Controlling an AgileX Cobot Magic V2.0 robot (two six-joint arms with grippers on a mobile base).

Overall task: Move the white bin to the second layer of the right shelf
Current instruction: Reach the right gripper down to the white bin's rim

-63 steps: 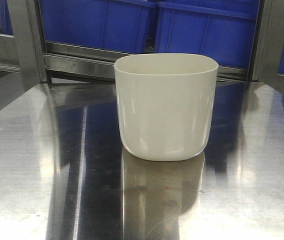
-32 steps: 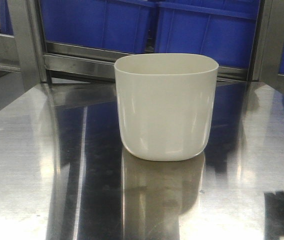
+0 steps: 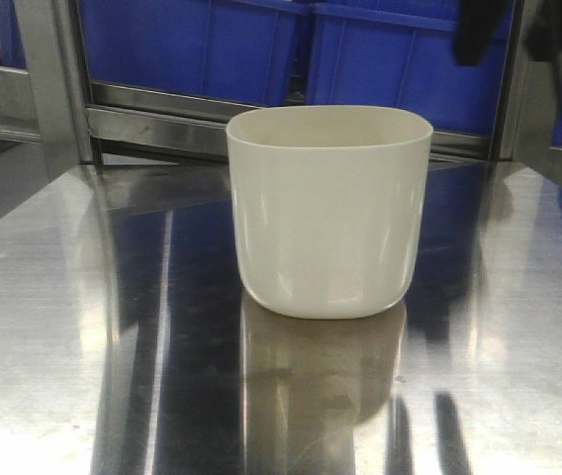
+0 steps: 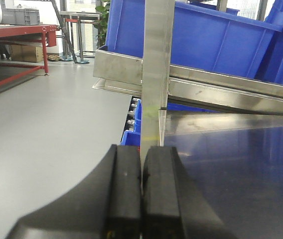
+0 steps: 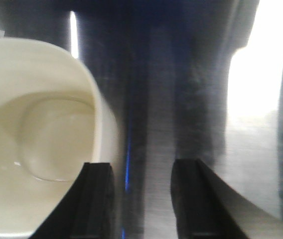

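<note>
Right gripper (image 5: 141, 168), fingers parted, is hanging above the steel tabletop (image 5: 201, 99), the white bin (image 5: 37, 134) filling the frame's left beside one finger. Glossy and smooth-walled, the bin is standing upright mid-table, bare steel lying open around it, blue crates (image 3: 202, 45) behind. Left gripper (image 4: 141, 154) is pressing its fingers together.

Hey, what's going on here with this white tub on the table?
The white bin stands upright and empty on the steel tabletop, not yet lifted. The right gripper hovers open beside its rim, holding nothing. The left gripper is shut and empty, off by the steel post at the table's edge.
</note>
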